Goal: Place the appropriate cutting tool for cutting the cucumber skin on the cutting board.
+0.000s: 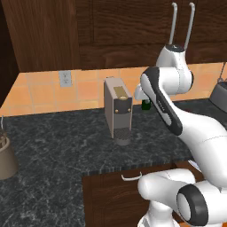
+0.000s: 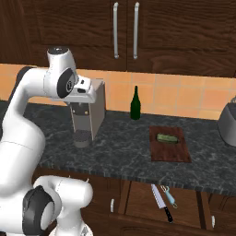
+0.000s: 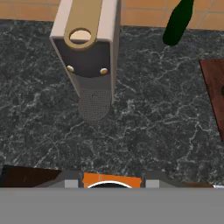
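Dark marble counter under wooden cabinets frames the work. We locate the cutting tool [image 2: 171, 197], teal-handled with a pale metal end, in the open drawer below the counter, just beside a longer knife [image 2: 161, 202]. On the counter the cutting board [image 2: 177, 151] carries the cucumber [image 2: 167, 138]. We judge the reach not yet begun; next we must descend to the drawer. Jaw state: we cannot tell.

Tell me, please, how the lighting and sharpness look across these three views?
Left base view: even, flat light, only a faint shadow under the coffee machine. Right base view: soft overall, and the peeler beside the knife is small and slightly blurred. Hand view: the counter marbling is crisp, no glare, and the bottle looks slanted by perspective.
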Controlling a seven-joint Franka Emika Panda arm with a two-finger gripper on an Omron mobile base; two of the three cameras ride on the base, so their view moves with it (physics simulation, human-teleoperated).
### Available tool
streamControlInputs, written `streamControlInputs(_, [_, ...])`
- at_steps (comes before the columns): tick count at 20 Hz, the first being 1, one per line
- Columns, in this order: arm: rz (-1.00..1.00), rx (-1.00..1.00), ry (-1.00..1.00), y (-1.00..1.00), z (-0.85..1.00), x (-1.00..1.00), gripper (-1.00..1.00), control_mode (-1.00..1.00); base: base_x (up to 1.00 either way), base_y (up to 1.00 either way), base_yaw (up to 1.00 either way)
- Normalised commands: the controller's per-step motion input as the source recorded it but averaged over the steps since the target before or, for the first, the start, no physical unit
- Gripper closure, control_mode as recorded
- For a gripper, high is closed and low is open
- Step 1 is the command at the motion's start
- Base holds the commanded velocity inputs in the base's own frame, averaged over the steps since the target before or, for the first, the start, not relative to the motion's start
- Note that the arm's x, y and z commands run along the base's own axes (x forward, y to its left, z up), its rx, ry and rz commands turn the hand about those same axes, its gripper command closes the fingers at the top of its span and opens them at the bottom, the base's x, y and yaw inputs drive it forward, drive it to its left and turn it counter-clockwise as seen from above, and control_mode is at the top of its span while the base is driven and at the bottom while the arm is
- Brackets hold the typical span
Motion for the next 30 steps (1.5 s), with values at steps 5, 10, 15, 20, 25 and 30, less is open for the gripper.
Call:
streamControlInputs(5, [0.0, 0.0, -0.06, -0.36, -0.08, -0.4, -1.0, -1.0, 0.0, 0.0, 0.0])
streamControlInputs(10, [-0.03, 0.02, -0.03, -1.0, -0.19, -1.0, -1.0, -1.0, 0.0, 0.0, 0.0])
streamControlInputs(15, [-0.11, 0.08, 0.1, -1.0, -0.15, -0.97, -1.0, -1.0, 0.0, 0.0, 0.0])
streamControlInputs(20, [-0.11, 0.09, 0.16, -1.0, -0.39, -0.81, -1.0, -1.0, 0.0, 0.0, 0.0])
streamControlInputs(25, [-0.08, 0.09, 0.24, -1.0, -0.52, -0.32, -1.0, -1.0, 0.0, 0.0, 0.0])
streamControlInputs(30, [-0.02, 0.08, 0.27, -1.0, -0.63, 0.0, -1.0, -1.0, 0.0, 0.0, 0.0])
